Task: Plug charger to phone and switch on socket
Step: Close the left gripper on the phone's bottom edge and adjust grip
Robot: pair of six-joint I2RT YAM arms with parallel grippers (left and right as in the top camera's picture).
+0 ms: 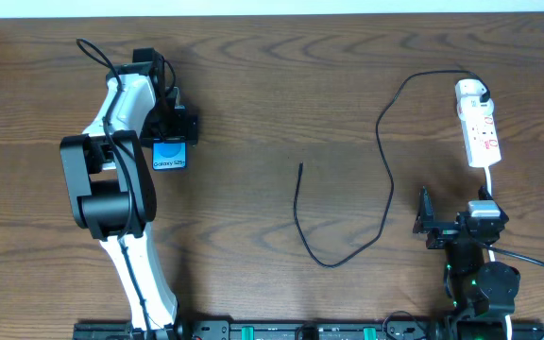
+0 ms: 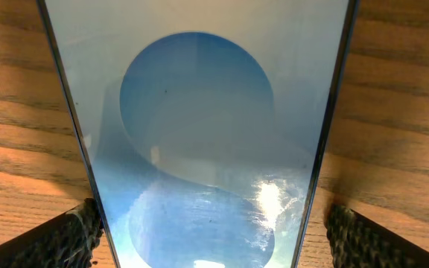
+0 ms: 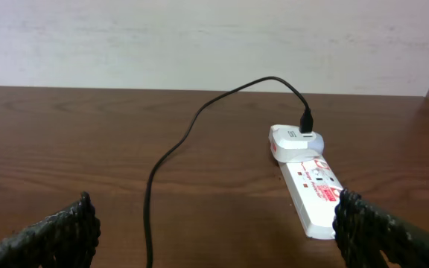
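two things have to meet and they lie well apart: the phone [image 1: 169,157] sits on the left of the counter [image 1: 253,85] under my left arm [image 1: 111,179], while the charger [image 1: 385,161] ends in its plug tip [image 1: 300,166] near the middle, off to the phone's right. the left jaws stand wide open, straddling the phone's long sides, pads [image 2: 73,238] just beside its edges. i see a sliver of counter on the right side, so i judge nothing is clamped. the right jaws are wide open too and empty, low near my base, facing the socket [image 1: 478,123] where the cable's other end is plugged in. the cable's last stretch runs near-to-far, tip farthest from me. it lies about equally far from both arms, but the left is busy at the phone, so i'd send the right.
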